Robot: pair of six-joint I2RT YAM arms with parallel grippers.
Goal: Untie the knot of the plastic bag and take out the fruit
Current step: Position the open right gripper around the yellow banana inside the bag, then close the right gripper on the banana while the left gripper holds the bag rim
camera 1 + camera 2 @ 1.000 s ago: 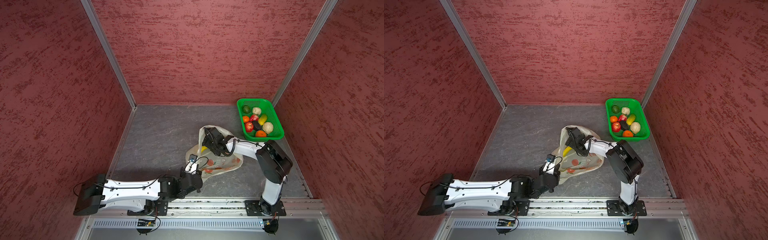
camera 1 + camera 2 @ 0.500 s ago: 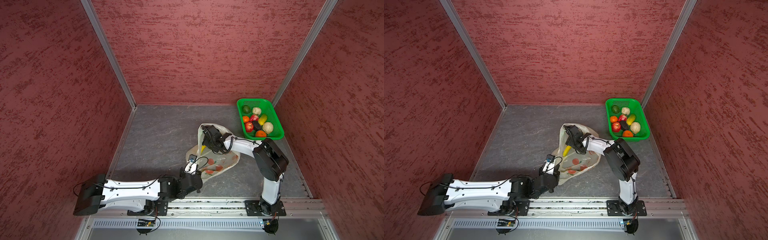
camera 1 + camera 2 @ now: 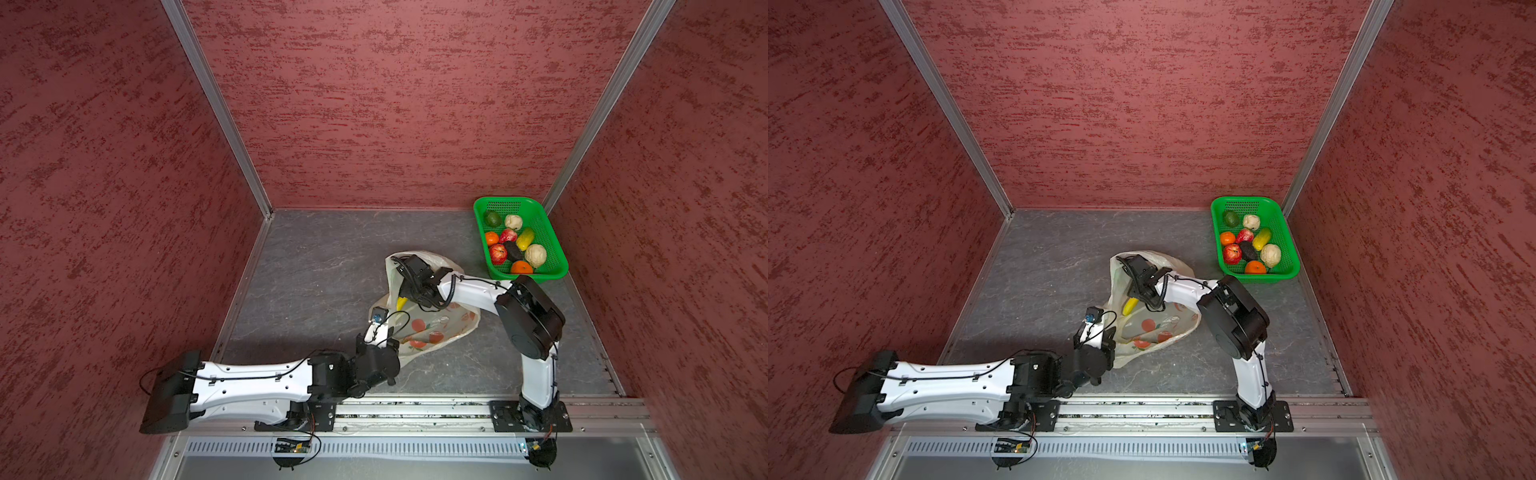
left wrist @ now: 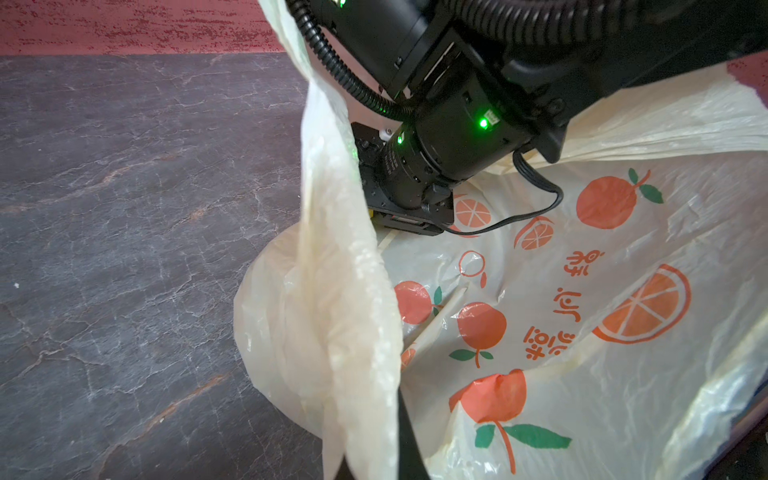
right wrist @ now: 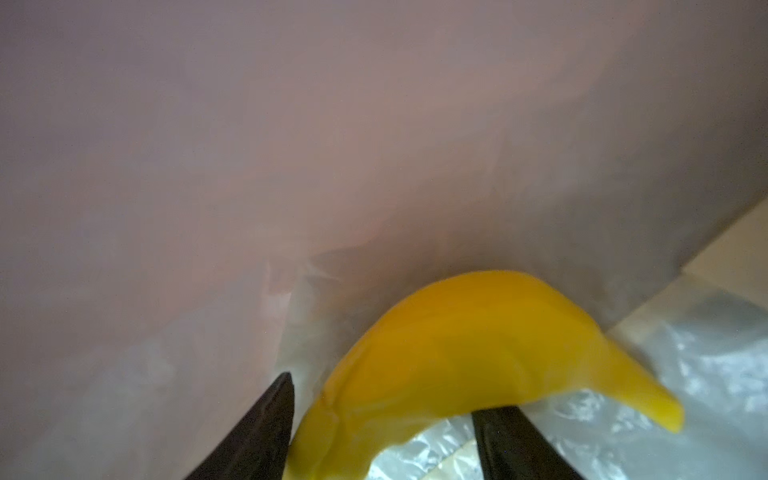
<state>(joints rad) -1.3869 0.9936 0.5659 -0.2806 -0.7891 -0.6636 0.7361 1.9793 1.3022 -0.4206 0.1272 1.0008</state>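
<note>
The cream plastic bag point(image 3: 440, 328) point(image 3: 1163, 328), printed with oranges, lies slumped on the grey floor with its mouth open; no knot shows in any view. My left gripper point(image 4: 386, 457) point(image 3: 390, 332) is shut on the bag's rim and holds a cream flap point(image 4: 340, 291) up. My right gripper point(image 5: 380, 395) reaches inside the bag. Its dark fingers point(image 5: 266, 432) straddle a yellow banana point(image 5: 457, 353) point(image 3: 401, 302) point(image 3: 1130, 306), with crinkled plastic still showing beside one finger. This gripper is open. Other fruit lies in the basket.
A green basket point(image 3: 557, 266) point(image 3: 1289, 249) with several pieces of fruit stands at the back right corner. Red walls close the floor on three sides. The metal rail with both arm bases runs along the front edge.
The right wrist has pushed a little further left into the bag, and its jaws have narrowed round the banana. The left arm has kept its hold and its place.
</note>
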